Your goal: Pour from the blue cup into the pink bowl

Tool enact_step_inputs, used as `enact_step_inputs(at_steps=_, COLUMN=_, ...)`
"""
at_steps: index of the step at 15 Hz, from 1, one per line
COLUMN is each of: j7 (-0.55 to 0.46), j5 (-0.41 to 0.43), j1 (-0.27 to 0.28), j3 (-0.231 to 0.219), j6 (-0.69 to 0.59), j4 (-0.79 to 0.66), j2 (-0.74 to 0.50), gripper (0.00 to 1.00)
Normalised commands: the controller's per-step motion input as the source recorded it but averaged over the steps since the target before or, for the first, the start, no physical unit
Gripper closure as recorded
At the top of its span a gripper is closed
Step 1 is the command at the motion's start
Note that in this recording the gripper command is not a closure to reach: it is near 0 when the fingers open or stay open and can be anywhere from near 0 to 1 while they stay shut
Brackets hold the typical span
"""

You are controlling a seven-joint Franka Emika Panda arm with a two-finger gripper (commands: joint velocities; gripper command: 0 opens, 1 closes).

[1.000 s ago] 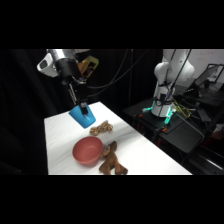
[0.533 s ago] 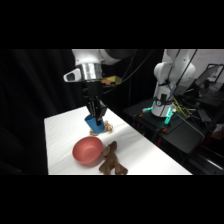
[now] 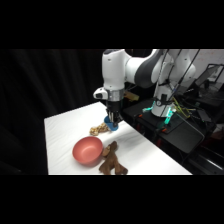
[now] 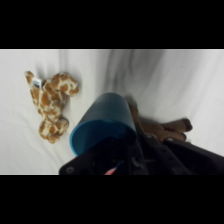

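Blue cup (image 4: pixel 102 125) x1, pink bowl (image 3: pixel 87 150) x1, plush toys x2.

One blue cup (image 4: pixel 107 122), one pink bowl (image 3: pixel 87 150), seemingly two plush toys (image 3: pixel 113 161).

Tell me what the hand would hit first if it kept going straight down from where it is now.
Probably the brown plush toy. The hand points down with the blue cup in it, beside the spotted plush, though depth is hard to judge.
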Motion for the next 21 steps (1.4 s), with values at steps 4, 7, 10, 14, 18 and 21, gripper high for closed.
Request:
enact_step_inputs(at_steps=4, j7=0.26, j5=-0.022, j1=0.034, j3=0.057, j6=0.26, j4=-0.26, j2=-0.15, gripper=0.11)
enact_step_inputs(at_steps=7, j7=0.23, j5=0.021, j1=0.034, j3=0.034, j6=0.47, j4=-0.3, j2=-0.12, gripper=0.12)
enact_step_inputs(at_steps=10, j7=0.2, j5=0.027, j1=0.044, j3=0.02, j6=0.48, j4=-0.28, j2=-0.06, gripper=0.12)
enact_step_inputs(at_steps=14, j7=0.28, j5=-0.077, j1=0.091, j3=-0.002, j6=0.47, j4=-0.19, j2=0.04, gripper=0.12)
enact_step_inputs(at_steps=18, j7=0.54, j5=-0.434, j1=0.192, j3=-0.204, j6=0.47, j4=0.01, j2=0.27, gripper=0.12)
enact_step_inputs(at_steps=21, j7=0.53, j5=-0.439, j1=0.257, j3=-0.327, j6=0.3, j4=0.14, j2=0.29, gripper=0.13)
